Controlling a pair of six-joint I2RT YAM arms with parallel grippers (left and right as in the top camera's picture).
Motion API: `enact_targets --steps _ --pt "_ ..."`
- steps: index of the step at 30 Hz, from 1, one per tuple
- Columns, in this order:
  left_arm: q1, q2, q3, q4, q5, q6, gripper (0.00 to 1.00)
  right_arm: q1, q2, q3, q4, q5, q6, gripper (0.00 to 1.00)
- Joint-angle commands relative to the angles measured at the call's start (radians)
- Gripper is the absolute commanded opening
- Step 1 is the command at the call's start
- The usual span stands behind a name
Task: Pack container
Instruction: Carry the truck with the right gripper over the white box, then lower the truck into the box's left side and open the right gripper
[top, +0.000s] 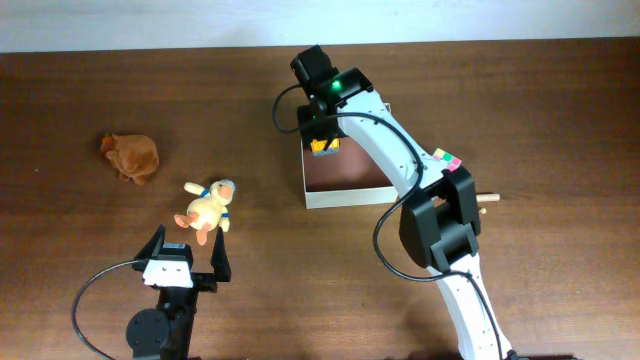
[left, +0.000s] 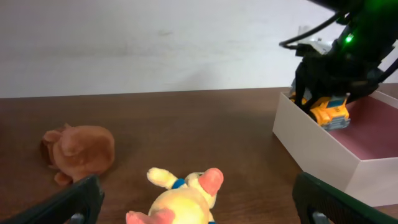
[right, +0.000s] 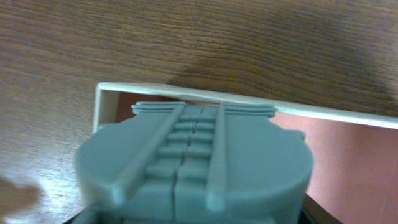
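Note:
The container (top: 350, 178), a shallow box with off-white walls and a reddish-brown inside, sits at the table's middle. My right gripper (top: 324, 138) hangs over its back left corner, opening around a yellow toy truck (top: 323, 148). From the left wrist view the truck (left: 330, 112) is low inside the container (left: 320, 155), between dark fingers. The truck's grey ribbed underside (right: 196, 162) fills the right wrist view, above the container's wall (right: 186, 93). My left gripper (top: 188, 247) stands open just in front of a yellow duck plush (top: 208, 210), touching nothing. The duck (left: 186, 199) lies ahead of its fingers (left: 81, 199).
A brown plush (top: 130, 157) lies at the left, seen also as the brown plush (left: 79, 149) ahead of the left wrist. Small coloured blocks (top: 445, 157) and a wooden stick (top: 488, 197) lie by the right arm, right of the container.

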Motion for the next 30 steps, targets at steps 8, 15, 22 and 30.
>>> enact_targets --steps 8,15,22,30 --pt "-0.004 -0.005 -0.003 -0.005 -0.004 0.015 0.99 -0.011 0.026 0.009 0.025 0.021 0.008 0.69" --pt "-0.004 -0.005 -0.003 -0.005 -0.004 0.015 0.99 -0.026 0.019 0.010 0.019 0.000 0.003 0.70" --pt "-0.004 -0.005 -0.003 -0.005 -0.004 0.015 0.99 -0.030 -0.053 0.043 -0.013 -0.055 -0.050 0.75" --pt "-0.004 -0.005 -0.003 -0.005 -0.004 0.015 0.99 -0.037 -0.126 0.061 -0.065 -0.055 -0.080 0.51"
